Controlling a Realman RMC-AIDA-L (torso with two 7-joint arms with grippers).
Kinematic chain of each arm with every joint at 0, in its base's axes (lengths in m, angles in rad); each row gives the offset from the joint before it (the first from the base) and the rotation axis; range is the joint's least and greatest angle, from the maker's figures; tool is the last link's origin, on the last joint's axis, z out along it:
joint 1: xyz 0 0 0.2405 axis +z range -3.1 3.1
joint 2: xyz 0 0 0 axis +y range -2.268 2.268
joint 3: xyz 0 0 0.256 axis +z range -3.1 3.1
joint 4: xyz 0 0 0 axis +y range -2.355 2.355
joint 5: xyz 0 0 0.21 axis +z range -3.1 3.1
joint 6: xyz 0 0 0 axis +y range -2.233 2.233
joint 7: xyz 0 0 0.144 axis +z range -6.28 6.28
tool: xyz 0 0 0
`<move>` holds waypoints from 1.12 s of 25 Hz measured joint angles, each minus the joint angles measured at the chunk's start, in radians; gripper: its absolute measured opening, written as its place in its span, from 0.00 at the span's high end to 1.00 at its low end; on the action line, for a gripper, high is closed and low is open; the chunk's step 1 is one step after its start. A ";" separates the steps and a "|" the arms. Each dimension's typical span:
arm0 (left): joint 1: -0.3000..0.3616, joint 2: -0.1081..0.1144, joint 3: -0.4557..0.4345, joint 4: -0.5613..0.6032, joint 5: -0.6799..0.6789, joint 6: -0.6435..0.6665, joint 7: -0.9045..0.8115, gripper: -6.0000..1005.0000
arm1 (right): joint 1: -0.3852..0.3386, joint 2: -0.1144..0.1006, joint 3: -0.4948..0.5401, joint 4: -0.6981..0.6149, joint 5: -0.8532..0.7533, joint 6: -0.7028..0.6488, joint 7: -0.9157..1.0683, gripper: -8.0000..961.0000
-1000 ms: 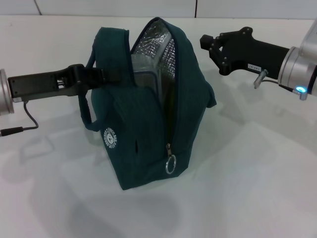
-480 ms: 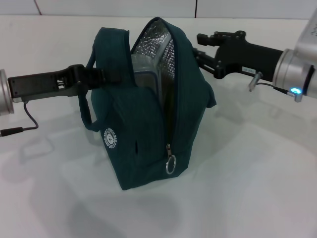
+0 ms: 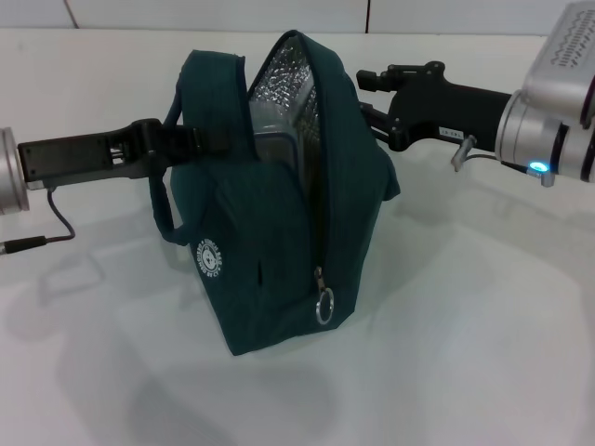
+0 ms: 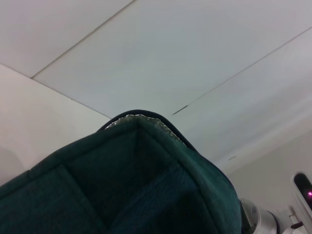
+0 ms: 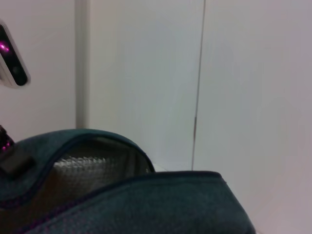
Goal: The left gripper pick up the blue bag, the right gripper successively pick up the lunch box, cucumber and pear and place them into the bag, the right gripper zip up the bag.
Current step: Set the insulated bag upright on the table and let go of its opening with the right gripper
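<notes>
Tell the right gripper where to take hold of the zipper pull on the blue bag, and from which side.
Grip the metal ring hanging below the slider, low on the blue bag's near end. It dangles free of the fabric, so approaching from the front, toward the robot's side, looks best. The right gripper is now up at the bag's top; the left gripper holds a handle.

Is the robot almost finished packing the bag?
Partly, as far as I can see. The left gripper holds the blue bag up by a handle, and the lunch box is inside. No cucumber or pear shows on the table; they may be hidden in the bag. The right gripper is at the bag's right side. The zipper pull sits low, so zipping is left.
</notes>
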 joint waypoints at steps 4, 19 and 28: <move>0.002 0.000 0.000 0.000 0.000 0.000 0.000 0.96 | 0.004 0.000 -0.029 -0.002 0.060 0.034 -0.022 0.62; 0.005 0.000 0.000 0.000 -0.001 -0.001 0.000 0.96 | -0.012 0.000 -0.036 -0.015 0.133 0.032 -0.117 0.93; -0.001 -0.004 0.009 -0.005 -0.039 0.012 0.016 0.96 | -0.214 -0.004 -0.035 -0.269 0.147 0.020 -0.130 0.92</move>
